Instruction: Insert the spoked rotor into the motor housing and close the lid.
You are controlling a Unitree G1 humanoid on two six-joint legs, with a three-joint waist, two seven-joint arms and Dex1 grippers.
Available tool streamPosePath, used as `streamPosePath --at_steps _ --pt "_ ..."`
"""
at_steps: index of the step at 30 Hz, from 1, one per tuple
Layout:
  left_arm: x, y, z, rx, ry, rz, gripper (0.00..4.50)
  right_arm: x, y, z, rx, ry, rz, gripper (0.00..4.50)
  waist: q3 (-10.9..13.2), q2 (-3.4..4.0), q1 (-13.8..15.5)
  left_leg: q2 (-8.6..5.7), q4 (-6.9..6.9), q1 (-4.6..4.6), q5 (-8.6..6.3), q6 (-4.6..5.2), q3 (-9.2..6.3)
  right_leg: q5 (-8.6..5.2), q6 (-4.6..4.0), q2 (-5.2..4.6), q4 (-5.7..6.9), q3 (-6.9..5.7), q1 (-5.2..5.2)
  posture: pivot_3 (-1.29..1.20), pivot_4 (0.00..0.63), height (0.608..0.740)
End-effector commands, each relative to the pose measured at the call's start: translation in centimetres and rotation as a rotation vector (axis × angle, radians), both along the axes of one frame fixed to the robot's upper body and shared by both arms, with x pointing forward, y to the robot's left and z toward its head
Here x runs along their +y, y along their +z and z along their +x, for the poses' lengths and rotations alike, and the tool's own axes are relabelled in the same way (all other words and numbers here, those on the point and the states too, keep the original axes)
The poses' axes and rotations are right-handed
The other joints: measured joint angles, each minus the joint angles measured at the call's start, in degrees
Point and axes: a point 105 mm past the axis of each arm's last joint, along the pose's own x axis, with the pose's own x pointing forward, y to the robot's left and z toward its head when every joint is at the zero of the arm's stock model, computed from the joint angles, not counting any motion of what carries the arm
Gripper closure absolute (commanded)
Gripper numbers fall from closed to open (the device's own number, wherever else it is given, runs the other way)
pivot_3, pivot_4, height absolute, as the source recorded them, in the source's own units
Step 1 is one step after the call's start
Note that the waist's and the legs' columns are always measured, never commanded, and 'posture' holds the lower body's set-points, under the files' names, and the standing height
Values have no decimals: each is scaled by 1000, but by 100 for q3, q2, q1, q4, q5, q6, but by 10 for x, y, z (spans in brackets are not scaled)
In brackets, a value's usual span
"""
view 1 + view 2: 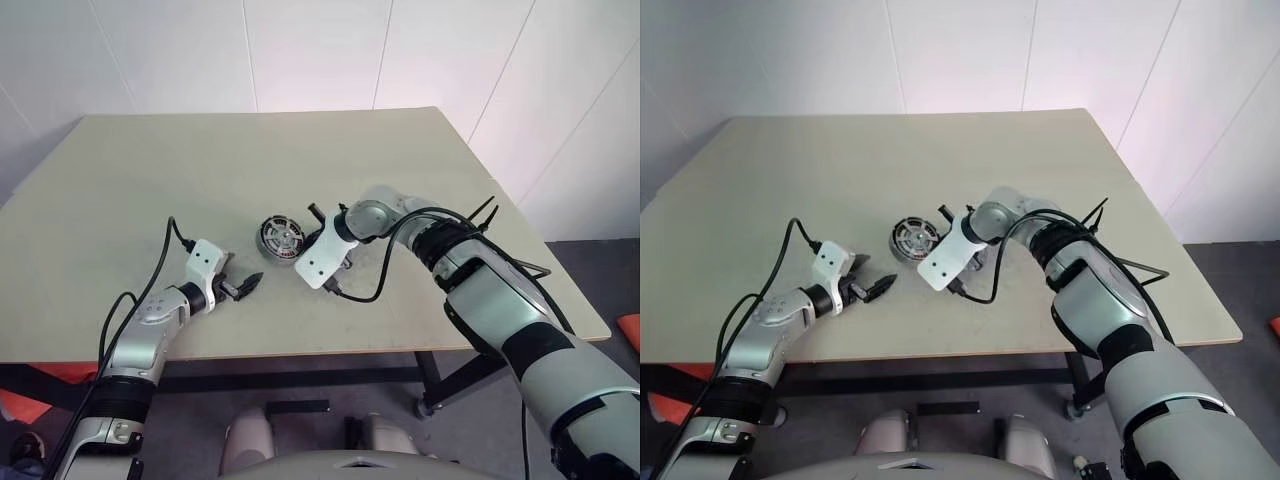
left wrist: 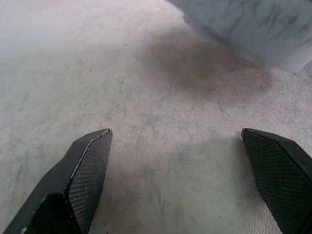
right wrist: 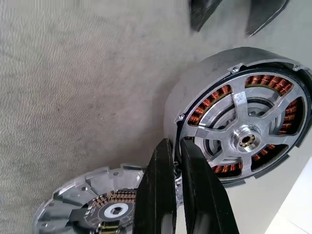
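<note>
The motor housing [image 1: 280,240] is a thick silver cup near the table's middle. The spoked rotor [image 3: 246,139] sits in its mouth, shiny hub and spokes facing out, copper windings showing between the spokes, and its dark rim stands a little proud. My right gripper [image 3: 175,144] reaches in from the right, its fingers almost together and pinched on that rim at the near edge. The lid [image 3: 97,207], a grey disc with a notched edge and a dark centre, lies on the table under my right hand. My left gripper [image 1: 245,285] hovers open just left of the housing, holding nothing.
The beige table [image 1: 300,150] stretches far behind the parts, and its front edge [image 1: 300,352] runs close below both hands. A black cable [image 1: 385,270] loops from my right wrist over the tabletop. White walls stand behind.
</note>
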Motion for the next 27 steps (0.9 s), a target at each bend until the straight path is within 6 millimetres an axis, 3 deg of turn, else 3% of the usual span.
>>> streamPosePath --at_steps 1,4,11,14,17,19,22,27 --pt "2 3 3 -12 5 9 0 11 28 -1 -48 36 97 3372 0 0 0 1 0 2 0 0 0 0 0 0 0 0 1 0 0 740" --pt "1 3 4 -13 1 9 0 12 30 2 -90 32 112 2395 0 -1 4 1 0 4 0 0 0 0 0 0 1 0 5 0 0 740" --pt "1 3 5 -12 -3 9 0 13 41 7 -87 -25 184 2395 0 0 7 -1 0 4 0 0 0 0 0 0 0 0 6 0 0 740" --pt "1 3 5 -13 -5 6 0 13 53 9 25 -132 311 2395 -1 -1 9 -1 0 4 0 0 0 0 0 0 0 0 6 0 0 740" --pt "2 6 5 -18 -4 2 0 12 81 18 307 -379 611 2395 0 -1 12 0 -1 10 0 0 -1 0 0 0 -3 0 15 0 0 740" --pt "3 6 5 -17 -4 2 0 -6 94 26 530 -580 838 2395 0 0 28 2 -3 12 1 0 -3 0 0 1 -2 0 15 0 0 740" --pt "4 5 4 -10 -12 9 0 -44 83 28 818 -869 986 2395 -1 -2 104 8 -3 20 1 0 -7 0 0 1 -9 -3 30 0 0 740" --pt "1 1 5 24 -64 29 0 -95 68 2 1478 -1266 1155 2395 1 6 189 1 -11 31 2 -3 -5 0 2 0 -16 -2 38 0 0 740"
